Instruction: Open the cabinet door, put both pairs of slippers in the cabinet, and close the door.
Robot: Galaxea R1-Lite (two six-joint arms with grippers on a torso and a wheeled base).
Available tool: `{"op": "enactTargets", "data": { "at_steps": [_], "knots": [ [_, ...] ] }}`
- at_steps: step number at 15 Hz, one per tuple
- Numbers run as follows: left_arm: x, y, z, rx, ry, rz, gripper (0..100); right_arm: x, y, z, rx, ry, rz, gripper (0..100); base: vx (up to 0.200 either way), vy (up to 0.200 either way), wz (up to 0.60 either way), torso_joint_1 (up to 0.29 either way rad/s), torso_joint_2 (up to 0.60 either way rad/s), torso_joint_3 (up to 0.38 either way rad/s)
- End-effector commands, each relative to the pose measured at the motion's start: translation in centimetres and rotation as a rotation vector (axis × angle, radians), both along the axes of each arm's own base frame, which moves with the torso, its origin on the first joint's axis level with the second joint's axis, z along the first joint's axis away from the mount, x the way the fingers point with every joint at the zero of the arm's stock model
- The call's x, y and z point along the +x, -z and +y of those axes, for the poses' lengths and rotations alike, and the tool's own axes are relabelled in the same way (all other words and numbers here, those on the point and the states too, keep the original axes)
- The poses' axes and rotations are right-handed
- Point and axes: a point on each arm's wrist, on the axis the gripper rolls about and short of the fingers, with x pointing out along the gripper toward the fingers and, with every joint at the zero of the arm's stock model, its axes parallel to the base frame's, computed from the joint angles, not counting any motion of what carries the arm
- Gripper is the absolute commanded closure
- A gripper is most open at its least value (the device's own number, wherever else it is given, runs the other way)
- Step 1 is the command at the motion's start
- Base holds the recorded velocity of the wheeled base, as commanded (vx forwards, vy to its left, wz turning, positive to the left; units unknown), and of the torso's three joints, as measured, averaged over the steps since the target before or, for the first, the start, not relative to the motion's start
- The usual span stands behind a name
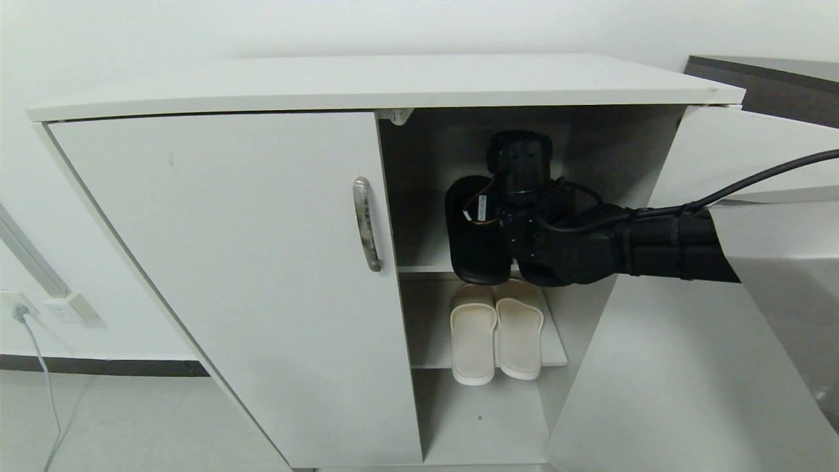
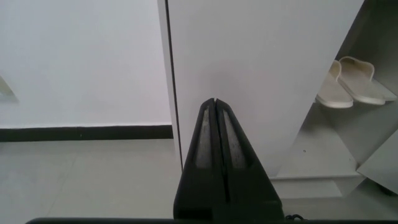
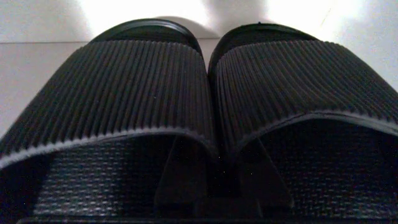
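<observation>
On upper shelf of cabinet [image 1: 393,82]: black slippers [image 1: 470,242] side by side, touching. Right gripper [image 3: 219,177] has one finger under each strap, clamped on their joined inner walls. White slippers [image 1: 496,331] on shelf below. Right door [image 1: 668,380] swung wide. Left gripper [image 2: 214,106] pressed closed, empty, facing closed left door [image 1: 229,262].

White wall [image 1: 131,39] rising behind, dark skirting [image 1: 98,366] running along its foot, pale grey floor [image 1: 131,419] spreading below, cable [image 1: 46,380] hanging from a wall socket [image 1: 16,307], dark panel [image 1: 773,85] showing beyond.
</observation>
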Motion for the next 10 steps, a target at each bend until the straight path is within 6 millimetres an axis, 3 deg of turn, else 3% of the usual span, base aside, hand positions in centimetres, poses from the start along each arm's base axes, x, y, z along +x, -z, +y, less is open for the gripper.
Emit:
{"op": "enactTargets", "data": {
  "at_steps": [1,10],
  "knots": [
    [0.0,0.0,0.0,0.0,-0.001,0.0,100,0.28,0.41,0.09,-0.004,0.003,0.005,100,0.0,0.0,0.0,0.0,0.0,0.0],
    [0.0,0.0,0.0,-0.002,-0.002,0.0,100,0.88,0.59,0.39,0.003,0.006,-0.006,100,0.0,0.0,0.0,0.0,0.0,0.0]
  ]
}}
